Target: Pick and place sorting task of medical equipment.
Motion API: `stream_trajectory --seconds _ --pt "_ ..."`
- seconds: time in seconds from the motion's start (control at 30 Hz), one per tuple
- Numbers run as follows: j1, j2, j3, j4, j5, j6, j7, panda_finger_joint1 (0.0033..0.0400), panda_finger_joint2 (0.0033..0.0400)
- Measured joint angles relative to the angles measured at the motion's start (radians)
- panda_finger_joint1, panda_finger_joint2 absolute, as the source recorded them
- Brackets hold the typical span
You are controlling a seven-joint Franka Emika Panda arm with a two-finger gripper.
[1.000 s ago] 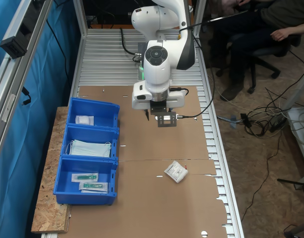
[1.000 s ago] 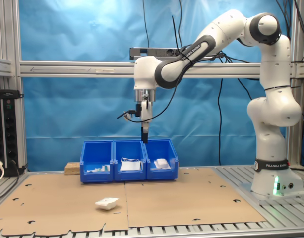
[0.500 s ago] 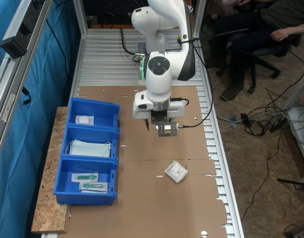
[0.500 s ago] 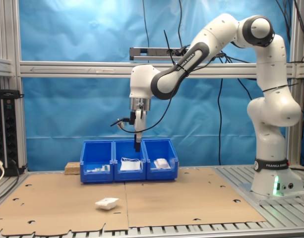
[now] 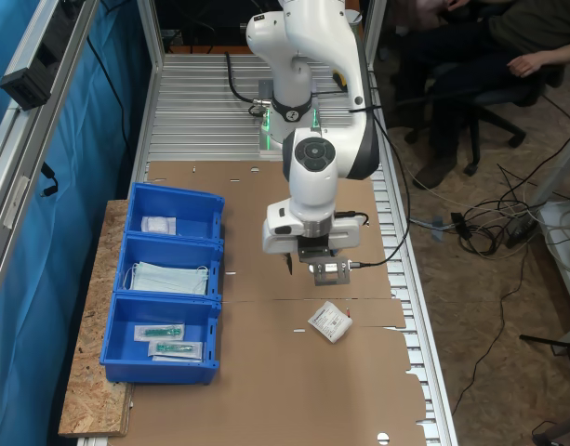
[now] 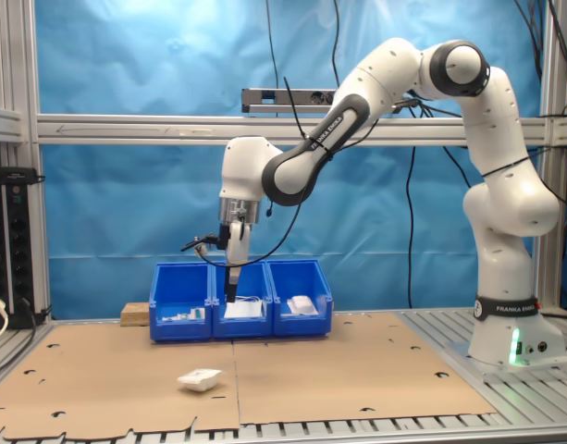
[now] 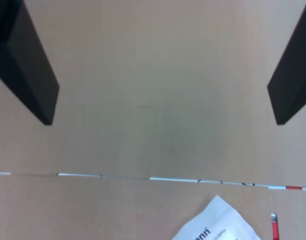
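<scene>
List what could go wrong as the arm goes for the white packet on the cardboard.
1. The end effector is open but not yet over the white packet, which sits off-centre in the wrist view; descending now would likely miss it.
2. The packet lies by a seam between the cardboard sheets; a fingertip might catch there.
3. The crinkly wrap looks thin and may slip from the grip.

Shiny things and dull things

The packet (image 5: 330, 321) is crinkly white plastic. The bins (image 5: 165, 295) are smooth blue plastic. The cardboard (image 5: 266, 390) is dull brown. The arm (image 6: 486, 199) is glossy white.
</scene>
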Motion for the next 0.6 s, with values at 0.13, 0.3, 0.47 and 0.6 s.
stream_trajectory --seconds 0.13,0.3,0.47,0.6 --pt "-0.024 0.034 0.033 0.027 0.0 0.011 0.0 0.04 0.04" --pt "-0.055 0.063 0.078 0.044 0.0 0.02 0.0 0.04 0.04" --pt "-0.086 0.08 0.13 0.052 0.0 0.024 0.0 0.04 0.04" --pt "-0.112 0.09 0.174 0.056 0.0 0.028 0.0 0.04 0.04"
